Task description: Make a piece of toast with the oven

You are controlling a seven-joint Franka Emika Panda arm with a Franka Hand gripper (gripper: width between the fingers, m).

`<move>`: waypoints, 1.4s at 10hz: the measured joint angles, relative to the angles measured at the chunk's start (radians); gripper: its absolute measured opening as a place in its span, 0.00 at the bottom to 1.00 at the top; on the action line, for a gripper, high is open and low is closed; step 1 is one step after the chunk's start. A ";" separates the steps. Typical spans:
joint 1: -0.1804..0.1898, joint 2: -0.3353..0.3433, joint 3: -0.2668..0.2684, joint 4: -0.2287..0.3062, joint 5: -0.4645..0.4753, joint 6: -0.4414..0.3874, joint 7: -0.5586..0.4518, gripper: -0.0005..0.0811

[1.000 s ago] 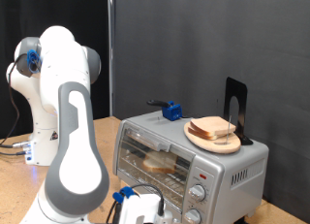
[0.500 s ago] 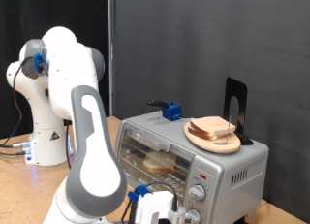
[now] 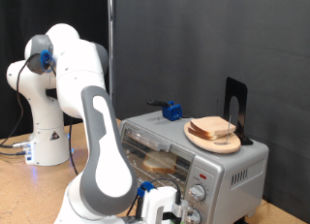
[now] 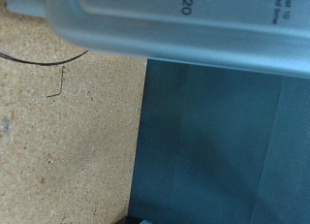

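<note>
The silver oven [image 3: 184,156] stands at the exterior view's right with its glass door shut. Through the glass, a pale slice, the piece of toast [image 3: 160,163], lies on the wire rack. My gripper [image 3: 163,208] hangs low at the oven's front, just left of the round knobs [image 3: 199,193]. Its fingers are hard to make out there. In the wrist view no fingers show. That view holds the oven's [image 4: 184,25] grey panel with a "20" dial mark close up.
A wooden plate [image 3: 215,139] of stacked bread slices, a blue object [image 3: 172,112] and a black stand [image 3: 235,108] sit on the oven's top. Tan tabletop [image 4: 68,137] ends at an edge beside a dark teal surface [image 4: 223,146]. A thin black wire [image 4: 44,59] crosses the table.
The arm has swung toward the exterior view's right. The hand has moved low along the oven's front, closer to the knobs. The oven, toast and plate have not moved.
</note>
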 joint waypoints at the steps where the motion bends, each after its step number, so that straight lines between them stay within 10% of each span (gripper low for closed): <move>1: 0.006 -0.009 0.001 -0.010 0.005 0.008 -0.005 0.99; 14: 0.044 -0.006 0.003 -0.026 0.014 0.061 0.010 0.99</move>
